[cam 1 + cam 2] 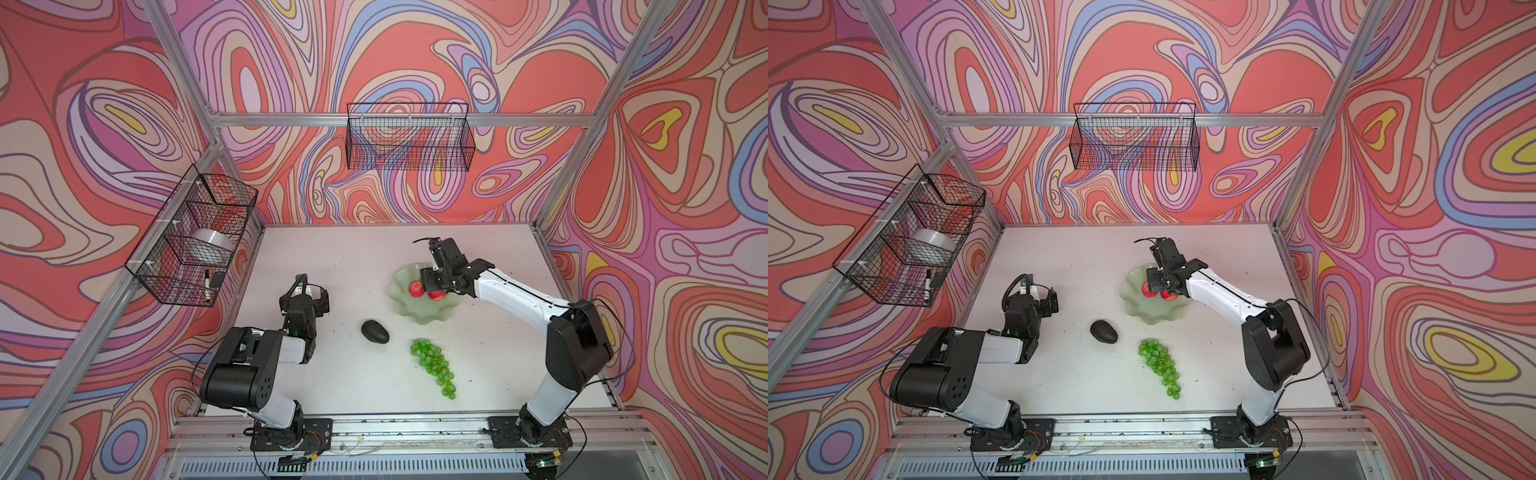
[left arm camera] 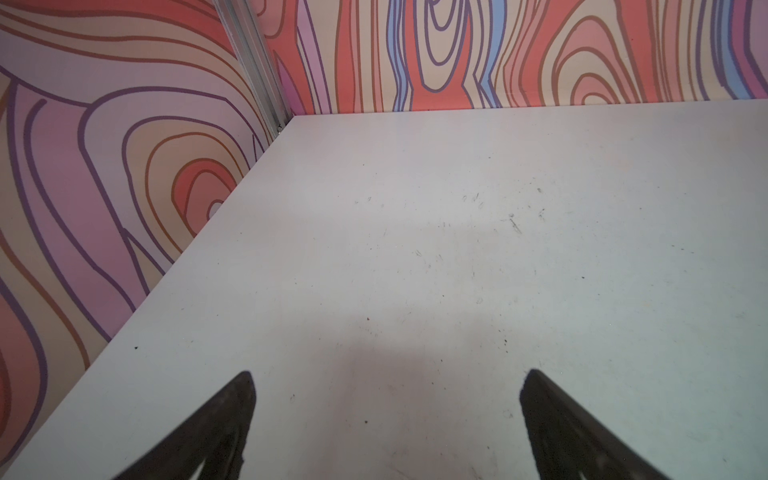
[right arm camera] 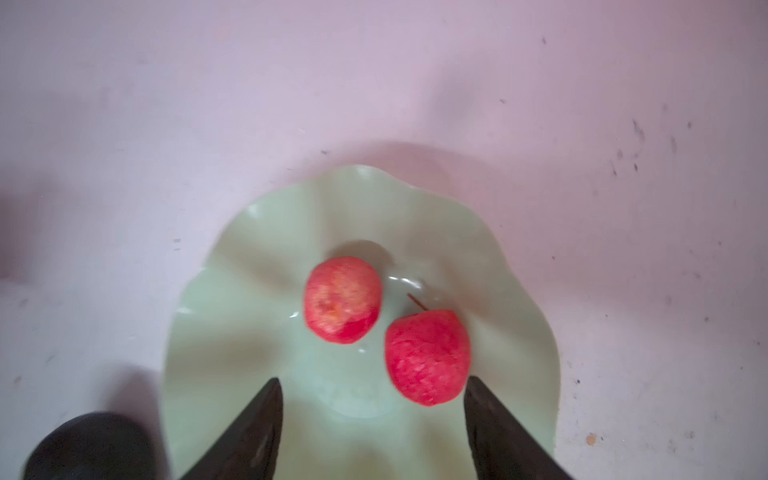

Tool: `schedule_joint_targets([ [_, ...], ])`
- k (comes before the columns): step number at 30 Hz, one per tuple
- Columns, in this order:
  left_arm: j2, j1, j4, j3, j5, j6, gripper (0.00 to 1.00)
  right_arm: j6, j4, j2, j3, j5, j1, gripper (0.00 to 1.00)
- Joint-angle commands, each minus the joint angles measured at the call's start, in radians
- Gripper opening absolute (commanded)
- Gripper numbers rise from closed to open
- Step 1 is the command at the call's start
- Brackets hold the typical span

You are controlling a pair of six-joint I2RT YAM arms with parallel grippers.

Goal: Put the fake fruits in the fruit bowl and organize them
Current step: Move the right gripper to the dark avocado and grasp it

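The pale green fruit bowl (image 1: 409, 313) (image 1: 1138, 311) (image 3: 270, 257) sits right of the table's middle. Two red apples lie inside it, one (image 1: 416, 289) (image 3: 343, 299) beside the other (image 1: 436, 295) (image 3: 428, 357). My right gripper (image 1: 428, 286) (image 3: 372, 380) hangs over the bowl, open, holding nothing; the nearer apple lies just ahead of one fingertip. The dark avocado (image 1: 375, 331) (image 1: 1104, 331) and the green grapes (image 1: 432, 365) (image 1: 1158, 365) lie on the table in front of the bowl. My left gripper (image 1: 307, 293) (image 2: 389, 374) is open over bare table, left of the avocado.
A black wire basket (image 1: 195, 237) with a tape roll and a marker hangs on the left wall. Another wire basket (image 1: 409, 137) hangs on the back wall. A metal rail (image 1: 395, 432) runs along the table's front edge.
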Motion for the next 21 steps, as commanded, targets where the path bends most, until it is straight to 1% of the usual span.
schedule_joint_targets([
  [1, 0.0, 0.009, 0.006, 0.009, 0.002, 0.01, 1.0, -0.12, 0.007, -0.031, 0.019, -0.072, 0.126, 0.71],
  [5, 0.0, 0.009, 0.006, 0.01, 0.003, 0.01, 1.0, -0.17, 0.017, -0.005, 0.035, -0.16, 0.235, 0.71],
  [7, 0.0, 0.009, 0.006, 0.011, 0.001, 0.01, 1.0, -0.187, 0.019, 0.024, 0.041, -0.176, 0.275, 0.71],
  [13, 0.001, 0.009, 0.006, 0.01, 0.003, 0.009, 1.0, -0.207, -0.002, 0.151, 0.096, -0.153, 0.365, 0.73],
  [17, 0.0, 0.009, 0.006, 0.011, 0.002, 0.01, 1.0, -0.177, -0.012, 0.212, 0.127, -0.122, 0.38, 0.73],
  [21, 0.0, 0.009, 0.006, 0.011, 0.003, 0.01, 1.0, -0.167, 0.019, 0.24, 0.109, -0.096, 0.386, 0.74],
])
